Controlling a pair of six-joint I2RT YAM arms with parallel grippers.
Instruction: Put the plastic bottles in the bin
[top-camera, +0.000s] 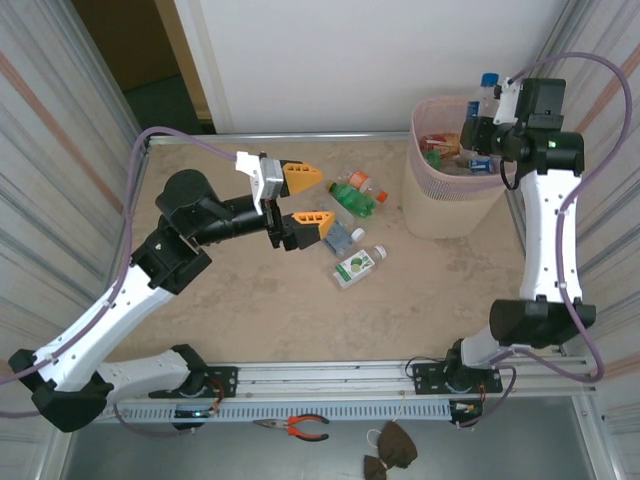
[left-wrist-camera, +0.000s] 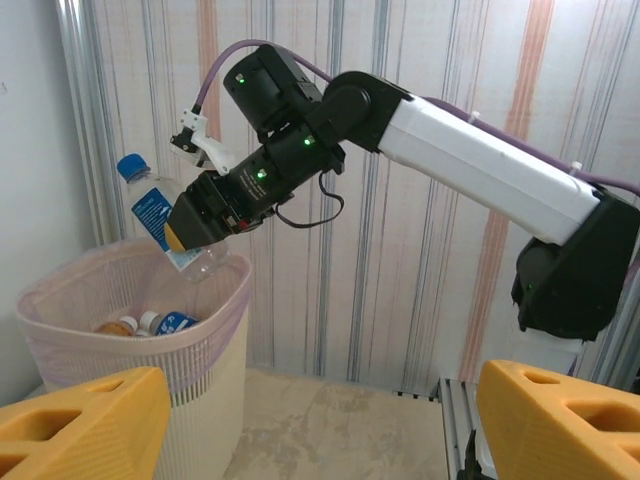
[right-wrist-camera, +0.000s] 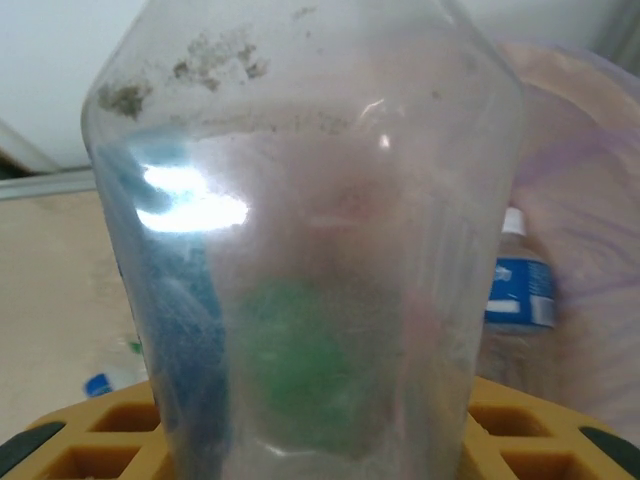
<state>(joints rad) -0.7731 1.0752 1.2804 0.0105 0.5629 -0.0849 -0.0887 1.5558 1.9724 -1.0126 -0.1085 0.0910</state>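
You have the clear blue-capped bottle (top-camera: 486, 92) clamped by its lower body in the right end effector (top-camera: 478, 132). It is tilted with the cap uppermost and sits directly above the mouth of the bin (top-camera: 440, 212). In my judgement it is held there so that a release drops it inside and not onto the rim. The bin stands at the far right corner of the table (top-camera: 250, 310) and holds several bottles. The left wrist view shows a blue-labelled bottle (left-wrist-camera: 172, 322) and an orange-capped bottle (left-wrist-camera: 118, 327) lying below the rim. Left of the bin, a loose cluster lies on the table, including a green bottle (top-camera: 355, 198) and a green-labelled bottle (top-camera: 357, 266). Your left end effector (top-camera: 305, 198) hovers just beside this cluster, fingers spread apart and empty, apparently placed for the next pick.
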